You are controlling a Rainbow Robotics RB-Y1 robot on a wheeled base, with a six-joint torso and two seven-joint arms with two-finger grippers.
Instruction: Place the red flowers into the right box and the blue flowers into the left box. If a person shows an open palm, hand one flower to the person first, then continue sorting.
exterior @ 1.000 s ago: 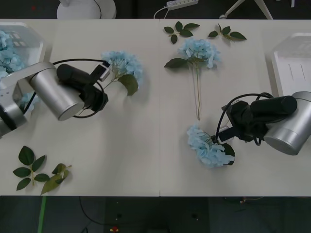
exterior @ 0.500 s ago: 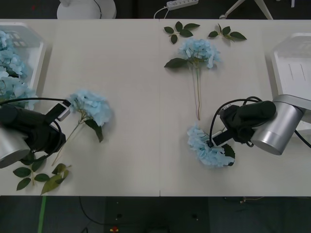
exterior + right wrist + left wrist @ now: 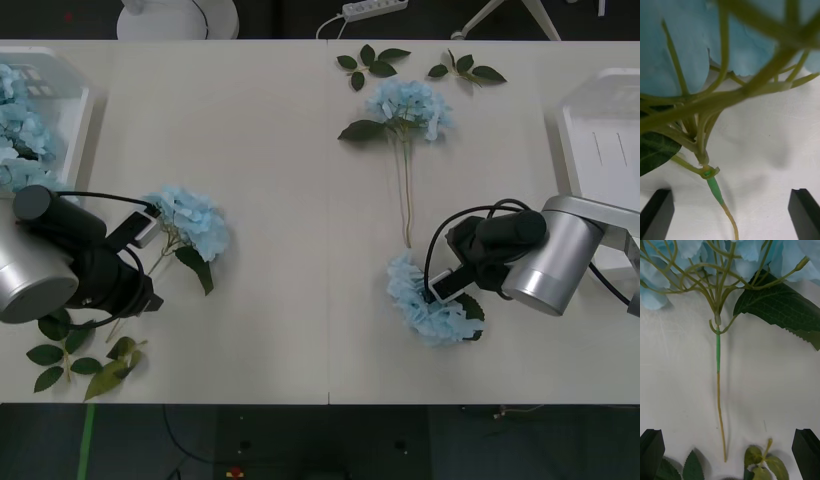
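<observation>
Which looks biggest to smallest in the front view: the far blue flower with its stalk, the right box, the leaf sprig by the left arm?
1. right box, partly cut off, so unsure
2. far blue flower with stalk
3. leaf sprig

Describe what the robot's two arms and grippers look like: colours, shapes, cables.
Both arms end in a fat silver-grey cylinder, then a black wrist section with looping black cables and a small white tag or connector. The left gripper and right gripper sit past that black section. In the wrist views the fingers are plain black, blocky tips at the corners, set wide apart.
</observation>
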